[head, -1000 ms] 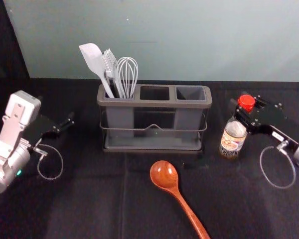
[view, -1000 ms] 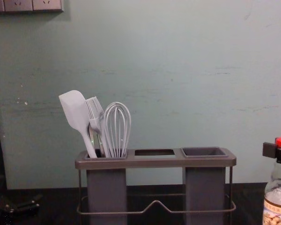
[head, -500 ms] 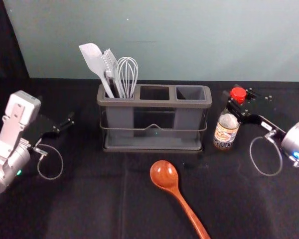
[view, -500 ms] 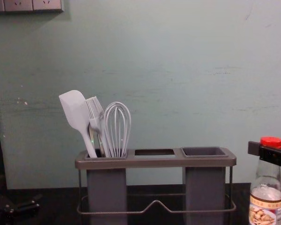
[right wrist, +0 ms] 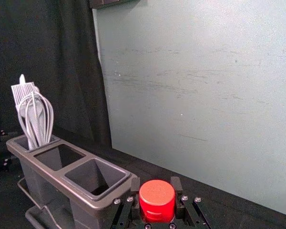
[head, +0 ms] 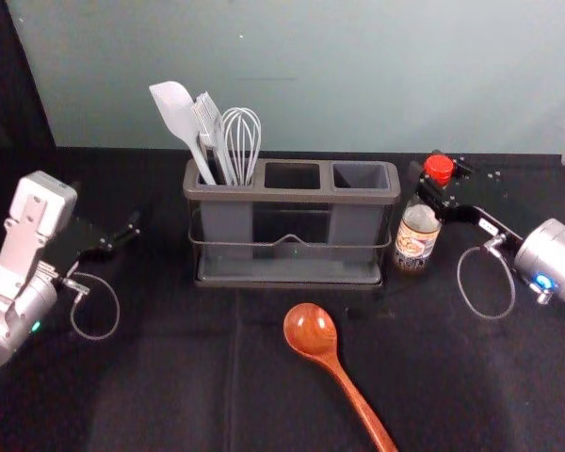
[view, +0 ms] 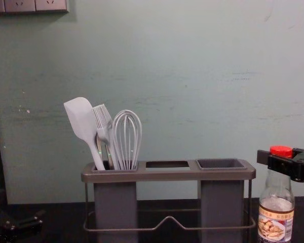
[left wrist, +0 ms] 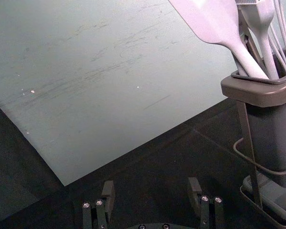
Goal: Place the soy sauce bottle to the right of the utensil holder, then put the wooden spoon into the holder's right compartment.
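Observation:
My right gripper (head: 443,188) is shut on the neck of the soy sauce bottle (head: 416,239), just under its red cap, close to the right end of the utensil holder (head: 292,197). In the right wrist view the red cap (right wrist: 157,198) sits between the fingertips of my right gripper (right wrist: 157,191). The bottle (view: 276,217) looks upright in the chest view. The holder's right compartment (head: 361,176) has nothing in it. In front of the holder lies the wooden spoon (head: 313,331), bowl toward it. My left gripper (head: 122,235) stays idle at the left; its fingers (left wrist: 107,193) are apart.
A white spatula (head: 177,113), a brush (head: 210,122) and a whisk (head: 242,137) stand in the holder's left compartment. Behind the black-covered table (head: 169,377) rises a pale wall (head: 358,75).
The right gripper has carried the soy sauce bottle leftward, closer to the holder, and slightly toward the back. Left arm, holder and spoon have kept their places.

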Controlling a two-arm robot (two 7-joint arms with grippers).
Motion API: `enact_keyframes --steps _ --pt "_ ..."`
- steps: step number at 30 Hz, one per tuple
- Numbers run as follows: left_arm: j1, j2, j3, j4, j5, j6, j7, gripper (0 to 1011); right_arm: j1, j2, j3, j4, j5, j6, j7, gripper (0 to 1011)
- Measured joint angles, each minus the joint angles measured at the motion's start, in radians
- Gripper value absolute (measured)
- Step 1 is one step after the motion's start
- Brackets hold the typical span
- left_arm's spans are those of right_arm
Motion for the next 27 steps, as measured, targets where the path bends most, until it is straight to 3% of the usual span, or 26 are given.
enact_keyframes --steps 20,27 --pt "0.000 0.000 0.000 0.000 0.000 0.000 0.000 1005 0.019 -0.024 0.001 0.043 -0.017 -0.011 -0.001 382" --pt "0.000 0.000 0.000 0.000 0.000 0.000 0.000 1005 0.022 -0.027 0.004 0.045 -0.014 -0.012 0.001 564"
